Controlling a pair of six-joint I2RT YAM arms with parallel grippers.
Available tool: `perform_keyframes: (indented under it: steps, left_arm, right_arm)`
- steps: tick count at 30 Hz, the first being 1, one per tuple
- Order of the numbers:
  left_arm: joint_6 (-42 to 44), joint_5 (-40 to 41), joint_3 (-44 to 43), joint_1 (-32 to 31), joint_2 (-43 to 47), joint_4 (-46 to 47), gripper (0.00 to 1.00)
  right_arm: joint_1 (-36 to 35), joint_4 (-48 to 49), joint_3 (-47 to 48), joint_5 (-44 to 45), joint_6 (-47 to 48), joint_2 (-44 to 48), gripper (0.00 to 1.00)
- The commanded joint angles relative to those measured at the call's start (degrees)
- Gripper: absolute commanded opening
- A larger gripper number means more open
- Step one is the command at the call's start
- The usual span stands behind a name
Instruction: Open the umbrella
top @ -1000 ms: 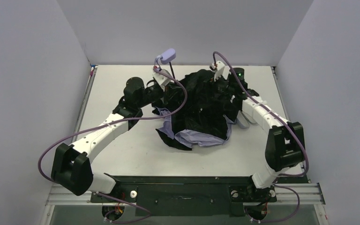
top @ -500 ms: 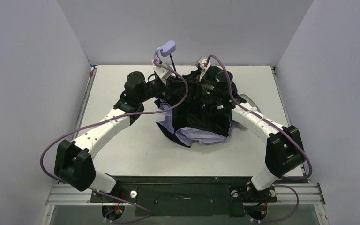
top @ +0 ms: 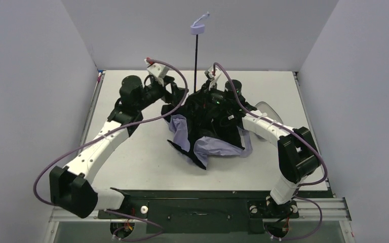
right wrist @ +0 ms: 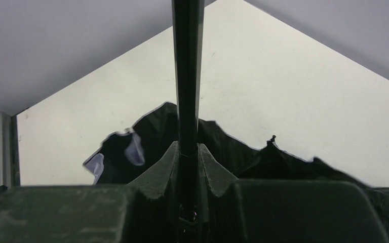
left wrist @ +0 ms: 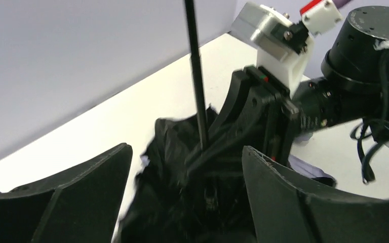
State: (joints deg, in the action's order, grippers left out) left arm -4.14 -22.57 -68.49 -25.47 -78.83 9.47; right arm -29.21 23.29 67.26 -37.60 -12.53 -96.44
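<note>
The umbrella's canopy (top: 210,144) lies crumpled on the table, black inside with lavender folds showing. Its thin black shaft (top: 196,61) stands upright, with the lavender handle (top: 198,28) at the top. My right gripper (top: 200,97) is shut on the shaft's base; in the right wrist view its fingertips (right wrist: 163,174) press both sides of the shaft (right wrist: 187,76), right gripper (right wrist: 187,157). My left gripper (top: 176,95) is open just left of the shaft. The left wrist view shows the left gripper (left wrist: 187,195) spread wide, nothing between its fingers (left wrist: 86,197), the shaft (left wrist: 195,76) beyond them.
The white table (top: 131,152) is boxed in by grey walls on the left, back and right. A pale curved object (top: 267,108) lies partly hidden behind the right forearm. The two arms' wrists (left wrist: 364,55) are close together above the canopy.
My right gripper has closed on the shaft. My left gripper has let go, opened and drawn back to the left. The shaft now stands straight up, with the handle much higher.
</note>
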Motion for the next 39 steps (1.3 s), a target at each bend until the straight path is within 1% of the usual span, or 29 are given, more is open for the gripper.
perform_keyframes:
  steps: [1, 4, 6, 9, 12, 16, 19, 21, 22, 23, 24, 25, 26, 27, 28, 29, 31, 33, 34, 36, 38, 39]
  left_arm:
    - [-0.4, 1.8, 7.7, 2.4, 11.2, -5.3, 0.8]
    - [6.2, 4.0, 11.8, 2.3, 14.1, -5.9, 0.79]
    - [7.3, 6.3, 12.1, 2.1, 12.0, -6.3, 0.77]
    - [7.8, 9.6, 9.3, 1.9, 7.3, -7.3, 0.73]
    - [6.3, 11.4, 6.5, 1.6, 0.8, -7.9, 0.7]
    - [1.6, 11.7, 4.2, 0.4, -4.5, -6.9, 0.69]
    - [0.4, 14.4, 4.2, -1.2, -7.2, -5.4, 0.71]
    - [-0.9, 18.1, 2.8, -1.4, -10.1, -8.2, 0.71]
    - [-1.4, 20.4, 1.7, -0.9, -11.8, -12.0, 0.68]
    - [-2.3, 21.2, 1.3, -0.4, -12.6, -13.8, 0.66]
    - [-2.7, 22.8, 1.0, 0.7, -13.7, -17.0, 0.58]
    - [-3.3, 23.6, 1.2, 1.3, -14.1, -18.2, 0.53]
    - [-3.5, 25.2, 1.9, 2.8, -14.1, -20.1, 0.44]
    - [-4.0, 25.9, 2.3, 3.6, -14.0, -21.1, 0.39]
    - [-4.5, 27.1, 3.1, 5.4, -13.9, -22.6, 0.3]
    - [-4.9, 27.6, 3.5, 6.4, -13.8, -23.4, 0.26]
    - [-5.9, 27.9, 4.5, 11.0, -13.7, -25.3, 0.09]
    - [-6.3, 27.0, 5.5, 14.7, -13.4, -25.9, 0.02]
    - [-6.0, 26.7, 5.8, 15.7, -13.3, -26.2, 0.0]
    - [-5.1, 26.2, 5.7, 18.3, -13.2, -26.5, 0.0]
    - [-4.9, 24.1, 5.5, 20.9, -13.2, -26.2, 0.0]
    - [-5.0, 19.5, 5.3, 22.6, -12.9, -25.8, 0.0]
  right_arm:
    - [0.7, 8.0, 2.5, 4.1, -0.5, -0.8, 0.0]
    - [0.5, 8.9, 2.8, 5.7, -0.5, -1.1, 0.0]
    - [0.0, 9.0, 2.5, 7.2, 1.0, -0.4, 0.0]
    - [-0.8, 9.0, 0.9, 10.4, 4.4, 0.8, 0.0]
    - [-1.6, 10.3, -0.9, 15.0, 7.3, 2.2, 0.0]
    - [-2.4, 11.1, -1.5, 19.1, 8.8, 2.5, 0.0]
    - [-2.7, 12.2, -1.5, 20.3, 8.3, 2.2, 0.0]
    - [-2.8, 12.9, -1.6, 21.0, 7.8, 2.3, 0.0]
    - [-2.8, 13.1, -1.7, 21.2, 7.8, 2.4, 0.0]
    - [-2.8, 13.2, -1.7, 21.5, 7.8, 2.8, 0.0]
    - [-2.8, 13.4, -1.8, 21.7, 7.9, 3.0, 0.0]
    - [-2.8, 13.6, -1.9, 21.9, 8.1, 3.4, 0.0]
    - [-2.7, 13.6, -1.9, 22.0, 8.3, 3.6, 0.0]
    - [-2.5, 13.7, -1.9, 22.0, 8.4, 3.9, 0.0]
    - [-2.4, 13.7, -1.9, 22.1, 8.4, 4.0, 0.0]
    - [-2.2, 13.7, -1.8, 22.0, 8.4, 4.1, 0.0]
    - [-1.8, 13.8, -1.8, 21.5, 8.3, 4.1, 0.0]
    - [-1.3, 13.8, -1.7, 20.8, 7.9, 4.0, 0.0]
    - [-1.0, 13.9, -1.8, 20.2, 7.6, 4.0, 0.0]
    - [-0.7, 14.0, -1.8, 19.7, 7.5, 4.0, 0.0]
    - [-0.6, 14.2, -1.8, 19.6, 7.6, 3.8, 0.0]
    - [-0.5, 14.4, -1.7, 19.6, 7.6, 3.7, 0.0]
